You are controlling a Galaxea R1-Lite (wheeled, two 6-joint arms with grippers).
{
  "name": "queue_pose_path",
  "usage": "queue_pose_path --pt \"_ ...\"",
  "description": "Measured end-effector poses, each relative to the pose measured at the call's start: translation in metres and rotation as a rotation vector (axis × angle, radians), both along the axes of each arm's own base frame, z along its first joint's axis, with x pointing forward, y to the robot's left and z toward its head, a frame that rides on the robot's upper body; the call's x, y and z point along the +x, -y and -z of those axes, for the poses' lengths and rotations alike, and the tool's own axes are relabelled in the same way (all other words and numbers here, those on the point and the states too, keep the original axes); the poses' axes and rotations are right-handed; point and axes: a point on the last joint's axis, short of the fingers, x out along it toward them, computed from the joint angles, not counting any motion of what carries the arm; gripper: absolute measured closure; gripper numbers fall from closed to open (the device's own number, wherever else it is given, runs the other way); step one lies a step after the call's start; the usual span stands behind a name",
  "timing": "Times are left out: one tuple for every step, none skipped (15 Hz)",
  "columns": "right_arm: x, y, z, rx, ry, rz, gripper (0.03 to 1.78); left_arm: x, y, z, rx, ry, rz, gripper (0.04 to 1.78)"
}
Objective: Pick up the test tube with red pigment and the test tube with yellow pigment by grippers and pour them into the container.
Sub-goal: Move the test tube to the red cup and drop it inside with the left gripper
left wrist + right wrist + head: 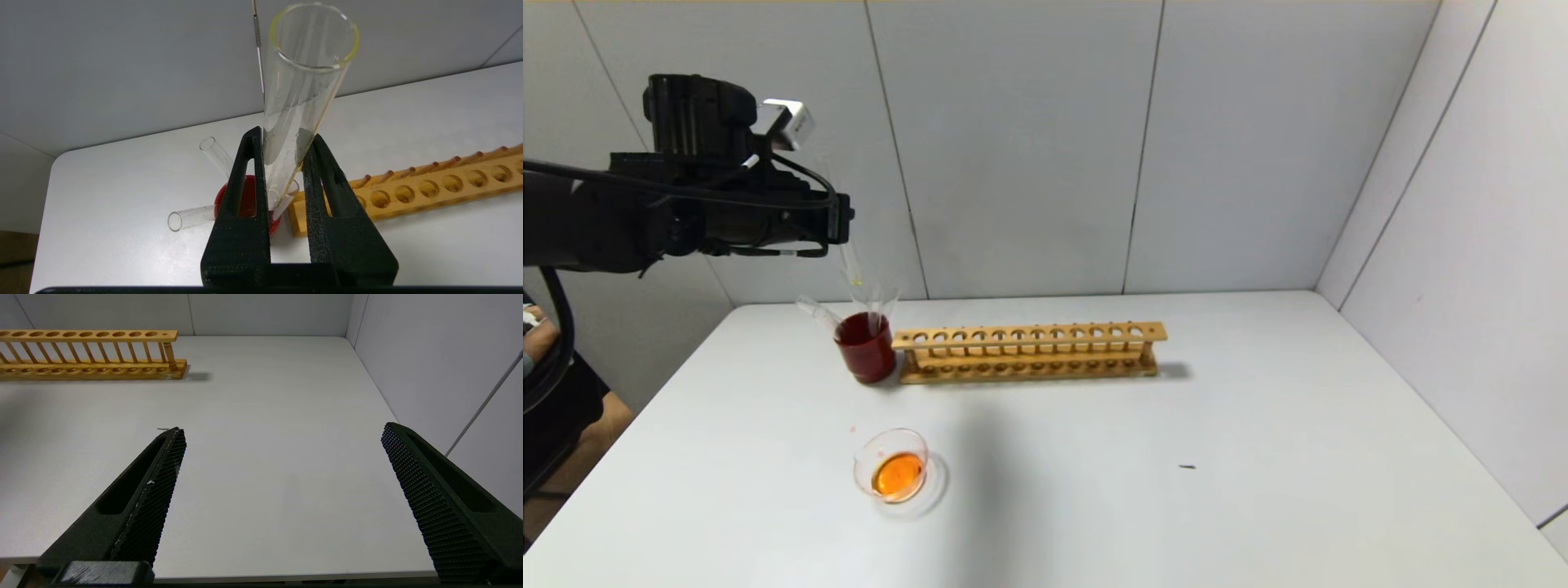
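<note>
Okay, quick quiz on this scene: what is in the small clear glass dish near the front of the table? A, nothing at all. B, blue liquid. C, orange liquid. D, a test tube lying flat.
C: the head view shows the clear glass dish holding a pool of orange liquid, with no tube in it.

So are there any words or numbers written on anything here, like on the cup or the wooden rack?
None: no words, numbers, labels or signs show in any view.
Dark red cup: plain.
Wooden rack: plain, only holes.
Glass dish: plain.
Test tube held by the left gripper: no markings to read.
</note>
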Motion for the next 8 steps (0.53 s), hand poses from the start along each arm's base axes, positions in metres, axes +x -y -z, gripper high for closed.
queue_pose_path --pt "0.0 0.0 0.0 0.0 0.0 0.0 0.06 0.006 -0.002 0.003 0.001 -0.004 -0.007 1.52" --pt "0.0 0.0 0.0 0.0 0.0 0.0 0.06 0.012 -0.004 0.006 0.002 -0.008 -0.014 1.52" --pt "0.0 0.0 0.0 0.0 0.0 0.001 0.06 0.016 -0.006 0.008 0.002 -0.01 -0.021 1.52" --pt "0.0 0.0 0.0 0.0 0.0 0.0 0.06 0.02 -0.008 0.011 0.003 -0.016 -0.028 1.52" --pt "0.0 0.0 0.0 0.0 0.0 0.0 0.06 0.023 -0.009 0.014 0.003 -0.019 -0.033 1.52" --pt "0.0 0.0 0.0 0.0 0.0 0.0 0.06 0.027 -0.01 0.017 0.002 -0.02 -0.037 1.52" --pt "0.0 0.0 0.0 0.0 0.0 0.0 0.06 0.031 -0.012 0.02 0.002 -0.021 -0.041 1.52" --pt "0.0 0.0 0.0 0.0 0.0 0.0 0.06 0.033 -0.013 0.024 0.003 -0.029 -0.044 1.52"
